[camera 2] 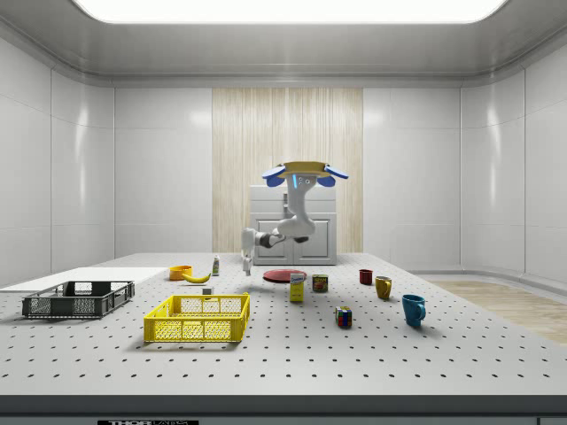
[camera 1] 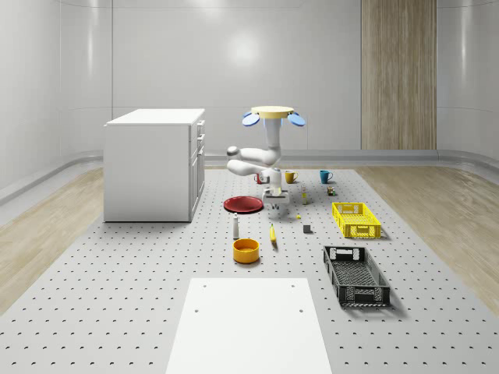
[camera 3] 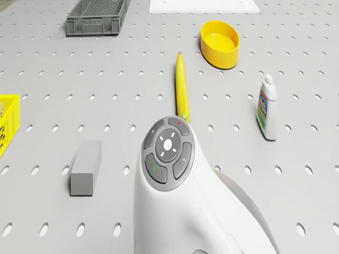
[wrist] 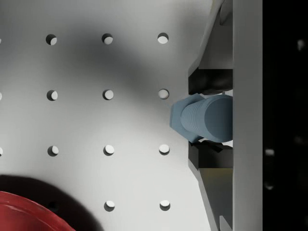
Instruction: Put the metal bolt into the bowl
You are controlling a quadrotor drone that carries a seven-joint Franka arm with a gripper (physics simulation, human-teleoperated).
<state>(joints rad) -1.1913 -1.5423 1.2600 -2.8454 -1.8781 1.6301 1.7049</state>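
The metal bolt [wrist: 204,118], blue-grey and threaded, sits between the fingers [wrist: 211,79] of my gripper [wrist: 195,118], which is shut on it. The gripper [camera 1: 276,192] hangs above the perforated table, just beyond the edge of a red plate [wrist: 29,211]. The drone [camera 1: 273,115] hovers over the table's far middle, beside that plate [camera 1: 243,204], with the arm folded below it. The yellow bowl [camera 1: 245,250] stands nearer the whole-scene camera, past a banana [camera 1: 273,235]. In the drone view the bowl [camera 3: 220,43] lies beyond the arm's wrist [camera 3: 167,153].
A white bottle [camera 3: 268,108] and a grey block [camera 3: 86,167] flank the banana [camera 3: 181,84]. A yellow crate [camera 1: 356,219] and a black crate [camera 1: 355,274] stand at the whole-scene view's right. A white cabinet [camera 1: 154,164] stands left. Mugs and cans sit behind the drone.
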